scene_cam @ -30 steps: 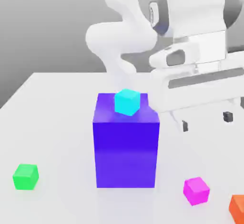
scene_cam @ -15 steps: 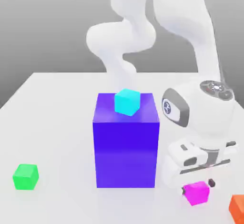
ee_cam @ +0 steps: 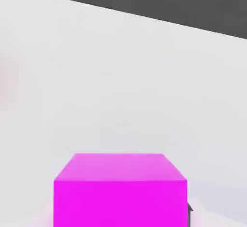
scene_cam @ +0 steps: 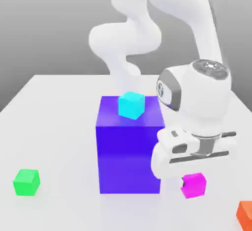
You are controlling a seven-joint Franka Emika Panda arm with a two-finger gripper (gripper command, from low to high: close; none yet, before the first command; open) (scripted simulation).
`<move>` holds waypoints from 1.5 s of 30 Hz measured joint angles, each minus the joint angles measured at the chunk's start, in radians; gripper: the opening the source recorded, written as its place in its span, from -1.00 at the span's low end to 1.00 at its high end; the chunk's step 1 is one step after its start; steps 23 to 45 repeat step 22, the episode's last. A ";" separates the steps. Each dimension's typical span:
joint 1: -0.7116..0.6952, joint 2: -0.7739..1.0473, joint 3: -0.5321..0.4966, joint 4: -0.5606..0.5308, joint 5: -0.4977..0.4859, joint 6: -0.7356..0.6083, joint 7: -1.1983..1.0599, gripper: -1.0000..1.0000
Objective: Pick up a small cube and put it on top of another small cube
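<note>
1. My jaws are closed narrow on the small magenta cube [scene_cam: 193,184]; in the hand view it [ee_cam: 120,190] sits right beneath my camera, with what may be a dark fingertip edge at one side, though I cannot be sure of that.
2. In the exterior view the magenta cube hangs directly under my hand, near the big blue-purple block [scene_cam: 130,144] on that view's right. I judge it to be at or barely above the white tabletop [scene_cam: 54,127]; the gap is hard to read.
3. A small cyan cube [scene_cam: 131,105] rests on top of the big block, a likely place to stack. A small green cube [scene_cam: 26,182] lies well apart on the exterior view's left, and a small orange cube [scene_cam: 244,214] sits at the right edge.
4. Risk: my hand is close beside the big block's side, so a sideways move before lifting could bump it and shake the cyan cube off.
5. Risk: if my hold is off-centre, the magenta cube could twist or slip during the lift.
6. Risk: both cubes are small, so a slightly offset release on the cyan cube would let mine tip and tumble off.
</note>
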 joint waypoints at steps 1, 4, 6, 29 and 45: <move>-0.028 -0.009 -0.025 -0.002 0.006 -0.007 -0.009 -1.00; -0.111 -0.035 -0.102 -0.010 0.021 -0.025 -0.036 -1.00; -0.167 -0.053 -0.154 -0.015 0.031 -0.038 -0.053 -1.00; -0.524 0.072 -0.273 0.005 0.231 0.047 -0.246 1.00; -0.524 0.072 -0.273 0.005 0.231 0.047 -0.246 1.00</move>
